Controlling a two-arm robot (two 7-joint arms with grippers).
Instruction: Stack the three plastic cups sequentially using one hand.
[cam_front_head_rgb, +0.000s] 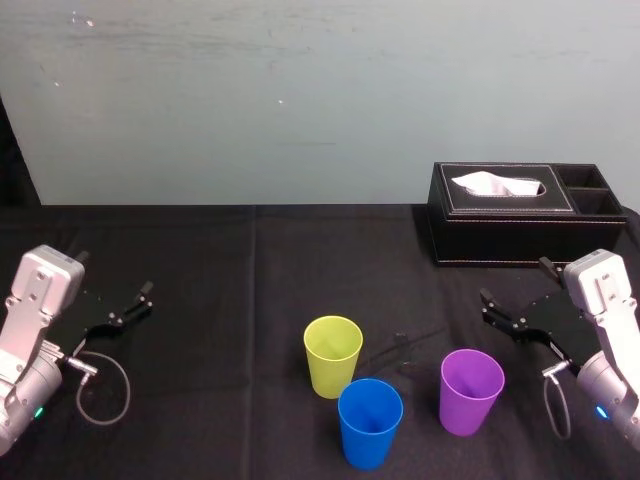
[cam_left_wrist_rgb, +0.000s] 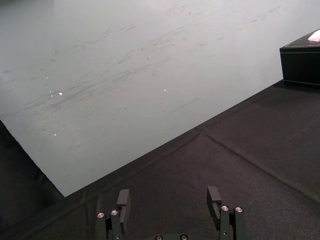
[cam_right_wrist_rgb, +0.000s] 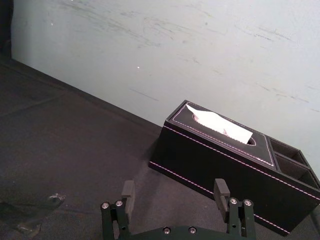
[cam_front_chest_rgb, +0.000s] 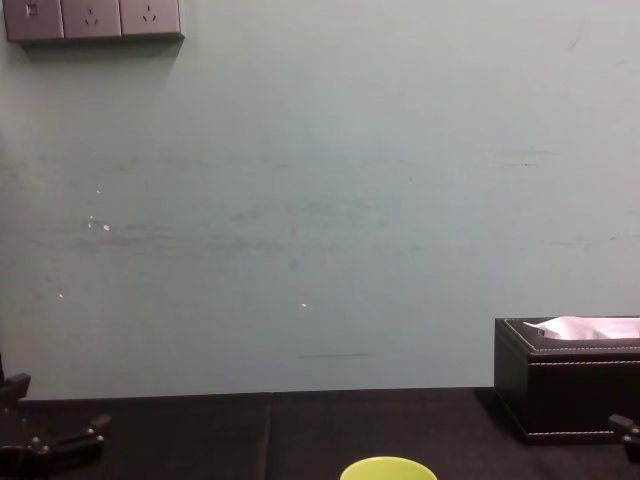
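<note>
Black cloth covered the tabletop (cam_front_head_rgb: 220, 400). Three cups stood upright near the front edge, none stacked: yellow-green cup (cam_front_head_rgb: 333, 355) near the centre, blue cup (cam_front_head_rgb: 370, 422) just in front of it and slightly to the right, close beside it, purple cup (cam_front_head_rgb: 471, 390) further right and apart from both. Left hand (cam_left_wrist_rgb: 167, 197) hovered over the left side of the tabletop, fingers spread, grasping nothing, well apart from the cups. Right hand (cam_right_wrist_rgb: 174, 192) hovered at the right side near the purple cup, fingers also spread and empty. Black tissue box (cam_front_head_rgb: 520, 215) sat at the back right against the pale wall (cam_front_head_rgb: 300, 100), behind the right hand.
</note>
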